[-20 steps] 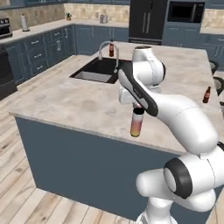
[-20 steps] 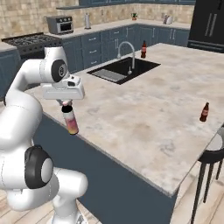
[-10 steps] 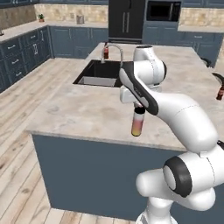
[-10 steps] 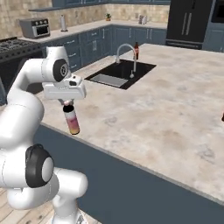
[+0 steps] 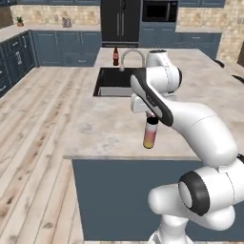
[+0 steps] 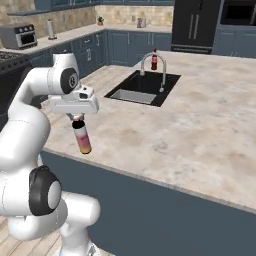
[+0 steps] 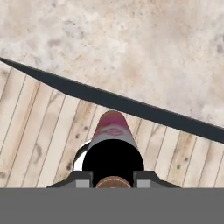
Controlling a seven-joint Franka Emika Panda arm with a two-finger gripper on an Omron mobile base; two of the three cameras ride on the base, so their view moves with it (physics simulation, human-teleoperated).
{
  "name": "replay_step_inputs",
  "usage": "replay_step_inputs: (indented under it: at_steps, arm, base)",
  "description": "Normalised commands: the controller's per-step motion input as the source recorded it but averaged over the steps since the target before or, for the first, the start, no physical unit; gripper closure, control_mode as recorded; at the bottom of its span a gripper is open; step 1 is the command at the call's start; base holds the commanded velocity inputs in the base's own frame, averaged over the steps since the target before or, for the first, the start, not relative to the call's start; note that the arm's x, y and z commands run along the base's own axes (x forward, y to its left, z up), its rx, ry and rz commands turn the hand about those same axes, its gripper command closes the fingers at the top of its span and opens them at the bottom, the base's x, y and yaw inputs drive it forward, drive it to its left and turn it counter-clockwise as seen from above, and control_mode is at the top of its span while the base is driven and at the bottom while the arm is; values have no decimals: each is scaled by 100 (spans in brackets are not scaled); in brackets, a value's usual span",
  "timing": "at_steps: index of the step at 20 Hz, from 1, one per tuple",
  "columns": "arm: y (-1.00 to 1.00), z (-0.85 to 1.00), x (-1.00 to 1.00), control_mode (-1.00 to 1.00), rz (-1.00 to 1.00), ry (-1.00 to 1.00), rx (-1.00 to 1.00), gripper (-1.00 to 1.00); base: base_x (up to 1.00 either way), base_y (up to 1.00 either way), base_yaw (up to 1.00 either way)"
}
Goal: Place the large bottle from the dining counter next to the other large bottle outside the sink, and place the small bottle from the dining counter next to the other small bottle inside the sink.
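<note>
Speckled beige stone tops the island (image 5: 109,124), which has dark blue sides and stands on a pale plank floor (image 5: 33,143), with blue cabinets and a black fridge (image 5: 120,21) along the far wall. At the near edge of the island the gripper (image 5: 151,116) is clamped on the neck of a bottle (image 5: 150,133), which hangs upright over the floor just outside the rim; its body is orange-yellow low down and pink higher up, with a dark cap. From the right base view the same bottle (image 6: 82,136) hangs below the gripper (image 6: 77,118), clear of the surface. The hand view looks straight down the bottle (image 7: 113,135), where a pink label bears a swirled mark (no lettering can be read), with the island's dark edge and floor beneath. Well apart, a sink (image 5: 116,82) is set in the stone under a curved tap (image 6: 152,67), and a dark bottle with a red label (image 6: 154,60) stands on the counter behind it.
</note>
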Motion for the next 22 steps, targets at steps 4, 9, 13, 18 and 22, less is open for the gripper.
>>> replay_step_inputs:
  at_steps: [4,9,13,18,22]
  arm:
    - [0,0,0,100,0,0,0,100]
    - [0,0,0,100,0,0,0,100]
    - [0,0,0,100,0,0,0,100]
    - [0,0,0,100,0,0,0,100]
    - [0,0,0,100,0,0,0,100]
  base:
    - [26,100,-33]
    - [36,100,-33]
    - [38,100,-34]
    - [46,100,-34]
    - [72,100,-38]
